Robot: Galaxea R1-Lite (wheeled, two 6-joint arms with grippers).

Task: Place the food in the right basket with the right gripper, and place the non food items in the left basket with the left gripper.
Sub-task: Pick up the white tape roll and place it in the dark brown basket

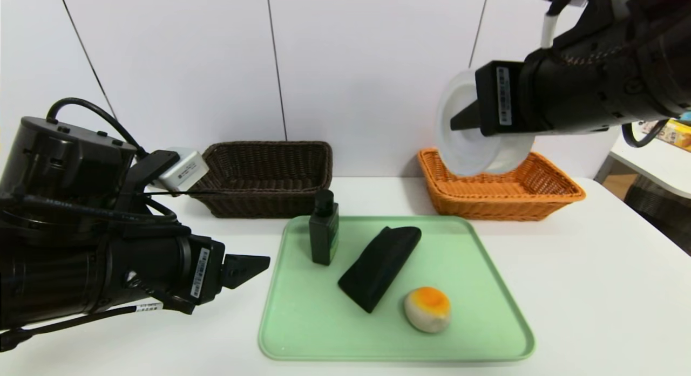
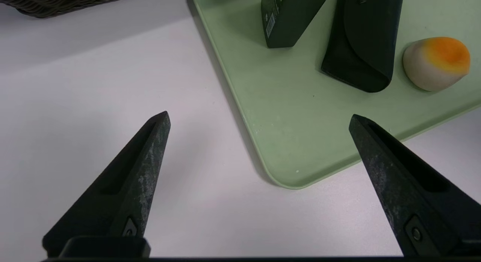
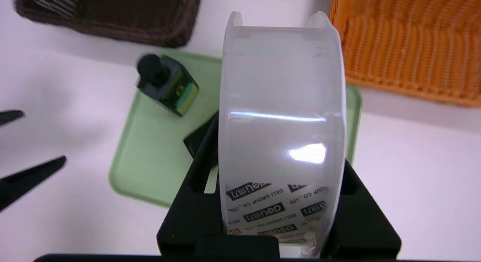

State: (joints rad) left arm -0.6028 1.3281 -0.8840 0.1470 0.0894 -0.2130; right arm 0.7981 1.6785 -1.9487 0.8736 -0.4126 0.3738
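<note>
Translucent white tape roll (image 1: 475,144) clamped in right gripper (image 3: 280,202), aloft over orange basket (image 1: 556,195). Risk: non-food drops into food basket. Bun (image 1: 427,309) waits on tray (image 1: 302,322) before basket. Left gripper (image 2: 259,119) gapes wide, empty.

A white table (image 1: 594,289) carries a pale green tray (image 1: 486,333) at its middle, a dark brown wicker basket (image 1: 264,176) and an orange wicker basket (image 1: 502,195). The tray's near corner lies between and just beyond the left gripper's (image 2: 259,117) wide-apart jaws, with the brown basket well beyond them. The orange basket sits below and behind the raised right gripper's (image 1: 459,122) jaws.
</note>
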